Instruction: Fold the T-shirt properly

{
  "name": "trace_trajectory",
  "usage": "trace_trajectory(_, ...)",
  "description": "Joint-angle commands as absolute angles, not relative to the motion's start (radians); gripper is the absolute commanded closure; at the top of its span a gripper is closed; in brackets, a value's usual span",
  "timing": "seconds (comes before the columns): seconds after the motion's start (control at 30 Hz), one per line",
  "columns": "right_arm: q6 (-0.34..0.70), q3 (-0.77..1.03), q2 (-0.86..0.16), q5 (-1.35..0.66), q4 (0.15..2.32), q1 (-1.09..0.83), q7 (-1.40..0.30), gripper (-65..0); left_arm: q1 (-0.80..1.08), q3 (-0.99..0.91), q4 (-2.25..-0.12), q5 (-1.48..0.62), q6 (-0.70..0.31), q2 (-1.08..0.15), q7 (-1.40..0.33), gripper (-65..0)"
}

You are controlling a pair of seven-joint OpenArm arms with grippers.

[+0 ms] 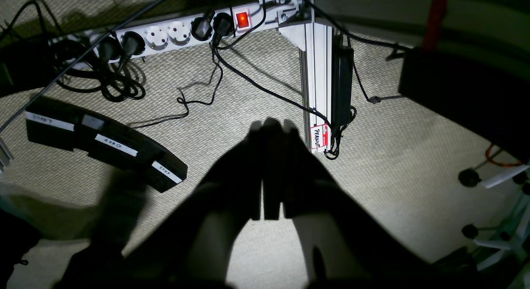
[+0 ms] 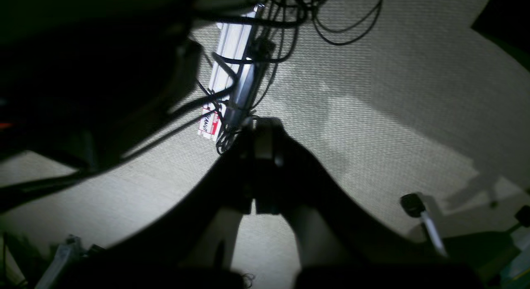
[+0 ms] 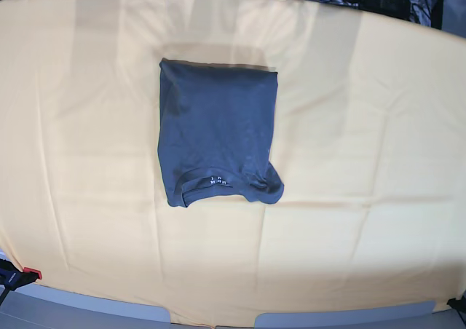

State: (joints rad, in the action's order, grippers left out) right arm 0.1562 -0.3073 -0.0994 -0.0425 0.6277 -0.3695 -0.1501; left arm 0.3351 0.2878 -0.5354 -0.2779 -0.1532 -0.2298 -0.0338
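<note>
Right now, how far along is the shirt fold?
Looks done: the T-shirt lies as a compact rectangle on the yellow tablecloth, collar on the near edge. In hand: nothing; the left pincer and right pincer are shut and empty, hanging over the carpeted floor. Left: perhaps tidying the bulging near right corner.

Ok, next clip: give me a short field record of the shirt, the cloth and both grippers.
T-shirt: folded into a compact rectangle, collar toward the near edge, one corner bulging out
tablecloth: yellow-orange, creased, covers the table
left gripper: shut, empty, over carpeted floor, away from the table
right gripper: shut, empty, also over floor
arms in base view: none visible
</note>
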Motion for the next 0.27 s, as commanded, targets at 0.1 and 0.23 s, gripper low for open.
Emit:
trace_trajectory(0.1, 0.199, -0.307, -0.046, -0.044, 0.630, -0.382, -0.154, 0.0, 0.352, 0.288, -0.536, -0.282, -0.156, -0.233, -0.030, 0.0)
trace_trajectory(0.23, 0.221, -0.307, -0.027, -0.044, 0.633, -0.382, -0.153, 0.0, 0.355, 0.287, -0.537, -0.289, -0.156, -0.233, -0.030, 0.0)
